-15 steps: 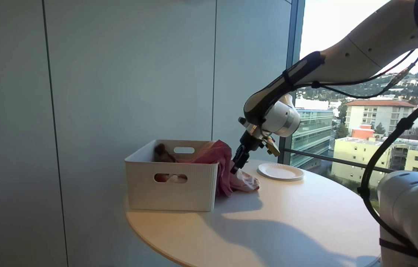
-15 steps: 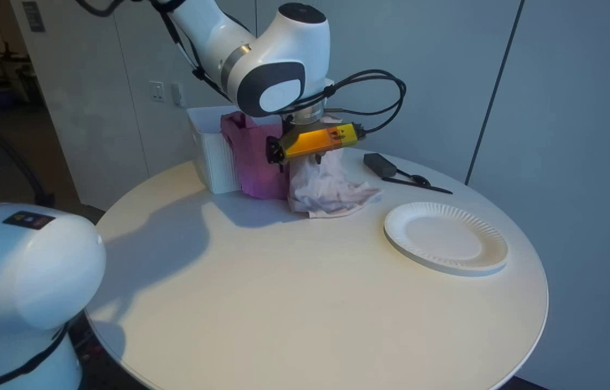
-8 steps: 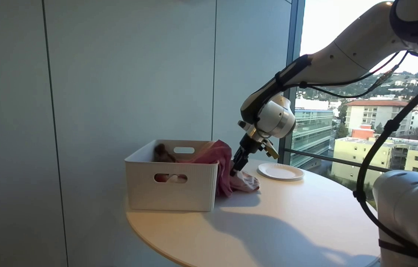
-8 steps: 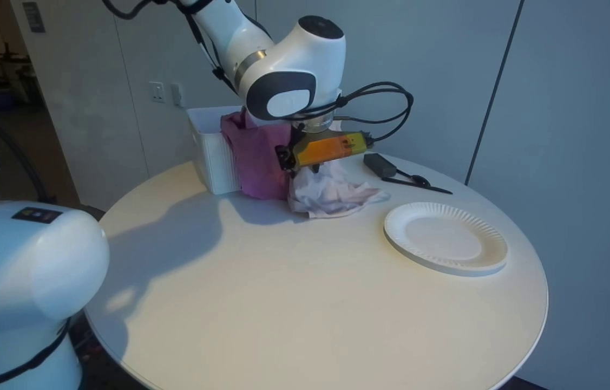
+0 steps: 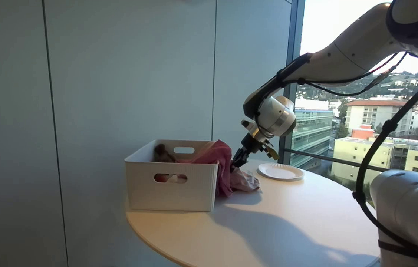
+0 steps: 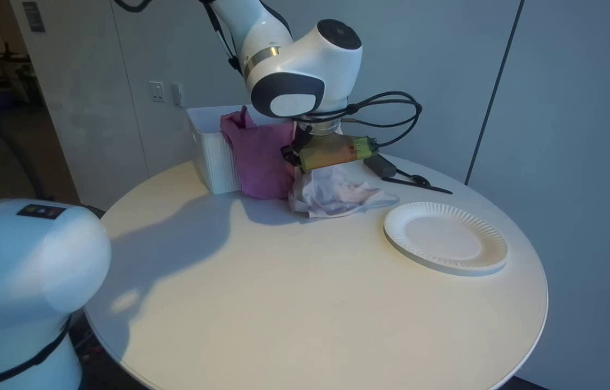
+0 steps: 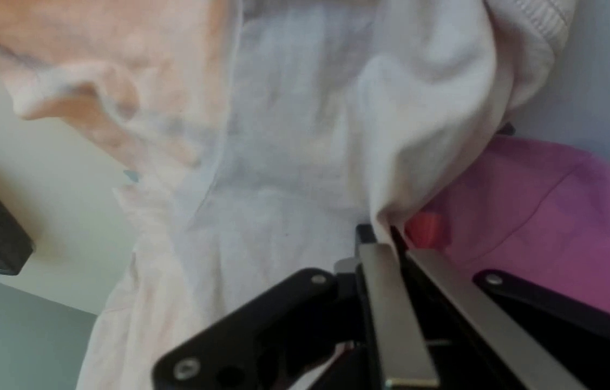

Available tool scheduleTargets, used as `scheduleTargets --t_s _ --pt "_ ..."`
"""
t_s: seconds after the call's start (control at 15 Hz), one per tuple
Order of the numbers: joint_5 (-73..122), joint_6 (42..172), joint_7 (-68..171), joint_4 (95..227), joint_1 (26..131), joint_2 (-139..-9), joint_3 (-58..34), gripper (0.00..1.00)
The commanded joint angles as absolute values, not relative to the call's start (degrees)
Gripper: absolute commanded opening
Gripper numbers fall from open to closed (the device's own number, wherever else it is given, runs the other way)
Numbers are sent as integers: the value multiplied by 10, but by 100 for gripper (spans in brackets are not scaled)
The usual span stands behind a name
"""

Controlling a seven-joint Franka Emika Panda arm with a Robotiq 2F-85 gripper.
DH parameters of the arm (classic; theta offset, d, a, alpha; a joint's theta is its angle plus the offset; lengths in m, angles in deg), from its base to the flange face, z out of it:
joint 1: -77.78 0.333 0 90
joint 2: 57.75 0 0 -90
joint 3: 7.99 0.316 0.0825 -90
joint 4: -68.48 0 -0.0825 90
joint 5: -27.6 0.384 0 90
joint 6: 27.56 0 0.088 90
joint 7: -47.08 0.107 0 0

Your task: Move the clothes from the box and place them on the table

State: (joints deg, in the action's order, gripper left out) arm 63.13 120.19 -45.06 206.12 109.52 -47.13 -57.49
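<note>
A pale white and peach garment (image 7: 283, 135) lies crumpled beside the box, and both exterior views show it resting on the table (image 6: 305, 314). My gripper (image 7: 386, 235) is shut on a fold of this garment, which runs in between the fingertips. In an exterior view the gripper (image 5: 234, 167) reaches down behind the pink garment. That magenta-pink garment (image 5: 223, 159) hangs over the wall of the white box (image 5: 171, 191) down to the table. Inside the box a brown fuzzy item (image 5: 163, 154) shows at the top; the lower contents are mostly hidden.
White paper plates (image 6: 445, 238) sit on the table near its edge. Behind them lie a dark grey block (image 6: 379, 164) and thin black utensil-like items (image 6: 415, 183). A wall stands behind the box.
The jaws have gone from open to shut on the pale garment's fold. The arm has shifted a little toward the plate side, and the garment's edge has spread slightly that way.
</note>
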Motion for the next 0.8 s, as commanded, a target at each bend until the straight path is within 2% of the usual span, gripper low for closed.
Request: scheduleTargets --t_s 0.0,0.07,0.47,0.6,0.67,0.73 --pt "666 1185 -482 2039 1108 -481 -593 6" --pt "662 1191 -485 2040 1106 -473 -591 8" --pt "568 1253 -469 2038 1071 -394 -547 7" --pt "510 1285 -455 2038 1041 -355 -514 7" --pt "507 1288 -462 2037 976 -343 -449 7" --pt "491 1298 -461 2039 959 -321 -430 8"
